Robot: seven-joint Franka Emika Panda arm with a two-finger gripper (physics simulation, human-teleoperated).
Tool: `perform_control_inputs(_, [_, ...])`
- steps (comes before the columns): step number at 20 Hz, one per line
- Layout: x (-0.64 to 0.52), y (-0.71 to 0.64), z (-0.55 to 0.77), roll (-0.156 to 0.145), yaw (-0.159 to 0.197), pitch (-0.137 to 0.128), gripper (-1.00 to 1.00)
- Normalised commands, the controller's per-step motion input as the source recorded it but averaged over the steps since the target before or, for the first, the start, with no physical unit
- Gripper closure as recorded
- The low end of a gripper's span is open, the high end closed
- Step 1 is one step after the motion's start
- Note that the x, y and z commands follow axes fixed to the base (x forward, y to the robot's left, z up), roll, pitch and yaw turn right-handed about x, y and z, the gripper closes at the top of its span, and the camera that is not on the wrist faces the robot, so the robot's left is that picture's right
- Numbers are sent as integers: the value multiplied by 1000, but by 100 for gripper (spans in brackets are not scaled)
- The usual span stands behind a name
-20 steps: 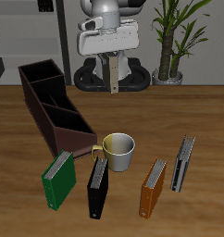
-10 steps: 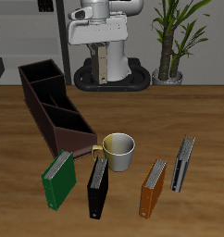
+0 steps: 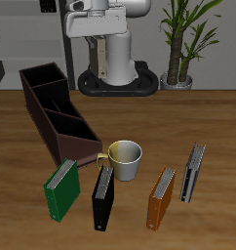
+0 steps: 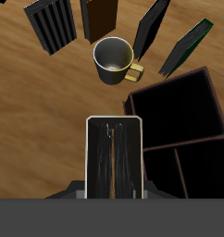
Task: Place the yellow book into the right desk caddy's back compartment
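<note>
One yellow book [image 3: 112,61] hangs clamped in the gripper [image 3: 109,45], whose fingertips are mostly hidden. Arm raised high at the table's far side, apart from the right desk caddy [image 3: 54,115]; its back compartment [image 3: 42,80] holds nothing.

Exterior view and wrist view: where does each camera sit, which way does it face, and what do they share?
Exterior view: in front of and above the table, facing the arm; shows the gripper shut on the yellow book.
Wrist view: on the gripper, looking down past the book at the tabletop; grey gripper housing and parts of the fingers show.
Shared: the yellow book, the right desk caddy and the mug.
</note>
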Motion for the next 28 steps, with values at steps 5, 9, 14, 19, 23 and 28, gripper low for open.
perform_control_inputs(5, [-164,-206,156,-52,42,-19,100])
perform_control_inputs(9, [-155,-261,46,-49,45,-4,100])
perform_control_inputs(14, [-182,-371,16,-101,7,1,100])
perform_control_inputs(19, [-124,-248,-35,-82,-1,-28,100])
perform_control_inputs(23, [-136,-132,-72,-26,92,-3,100])
perform_control_inputs(28, [-109,-236,-32,-60,83,-29,100])
